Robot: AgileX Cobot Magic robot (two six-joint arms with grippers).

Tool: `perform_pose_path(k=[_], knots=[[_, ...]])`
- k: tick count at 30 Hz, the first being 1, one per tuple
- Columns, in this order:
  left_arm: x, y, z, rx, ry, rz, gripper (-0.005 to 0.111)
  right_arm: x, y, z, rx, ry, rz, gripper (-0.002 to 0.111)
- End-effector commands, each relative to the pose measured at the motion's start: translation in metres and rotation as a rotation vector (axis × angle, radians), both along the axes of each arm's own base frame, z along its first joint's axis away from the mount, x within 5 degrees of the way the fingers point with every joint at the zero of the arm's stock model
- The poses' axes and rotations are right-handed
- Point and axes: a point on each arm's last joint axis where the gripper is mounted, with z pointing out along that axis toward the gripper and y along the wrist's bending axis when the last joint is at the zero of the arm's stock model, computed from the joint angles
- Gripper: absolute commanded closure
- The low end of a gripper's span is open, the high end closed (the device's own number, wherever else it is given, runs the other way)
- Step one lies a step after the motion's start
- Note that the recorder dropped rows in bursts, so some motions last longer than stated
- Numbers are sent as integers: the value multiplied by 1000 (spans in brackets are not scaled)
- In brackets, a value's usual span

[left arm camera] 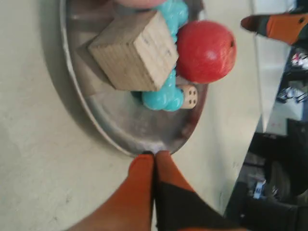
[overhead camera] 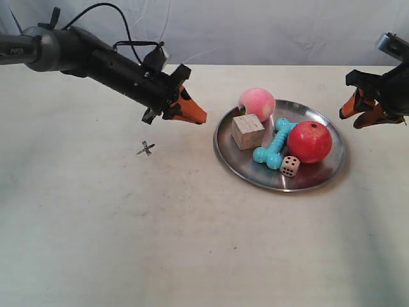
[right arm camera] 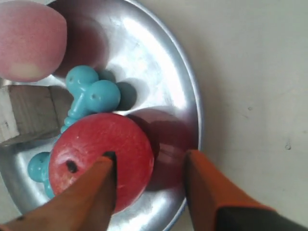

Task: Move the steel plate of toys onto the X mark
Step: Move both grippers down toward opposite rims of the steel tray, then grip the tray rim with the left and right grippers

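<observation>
- Left gripper (left arm camera: 154, 155): jaws being held clenched, steel plate (left arm camera: 110, 118) rim just ahead, perhaps for pushing
- Right gripper (right arm camera: 150, 168): being held released astride that rim, likely for gripping

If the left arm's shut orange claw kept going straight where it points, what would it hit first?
Most likely the rim of the steel plate, just ahead of the left gripper; depth is unclear.
</observation>
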Motion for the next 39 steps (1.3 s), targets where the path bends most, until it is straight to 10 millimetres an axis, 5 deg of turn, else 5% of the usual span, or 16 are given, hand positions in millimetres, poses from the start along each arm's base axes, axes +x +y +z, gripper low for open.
perform_pose_path(k=[1,4,9,11,19,29,39], knots=[[0,-17,11,43,-57,-22,107,1,-15,-23,-12,40,-29,64],[9,-17,19,36,-111,22,103,-2,-26,-32,56,64,-86,64],[15,-14,21,26,-51,109,64,-2,-30,-34,85,51,-83,64],[17,-14,18,66,-22,164,59,-2,-29,-35,90,42,-71,64],[10,-20,-3,377,-31,198,59,-1,-29,-38,79,25,-49,64],[-1,-58,-5,356,-69,226,59,-2,-31,-39,57,30,-35,64],[-2,-60,-36,401,52,268,59,-2,-29,-38,82,40,-30,64]])
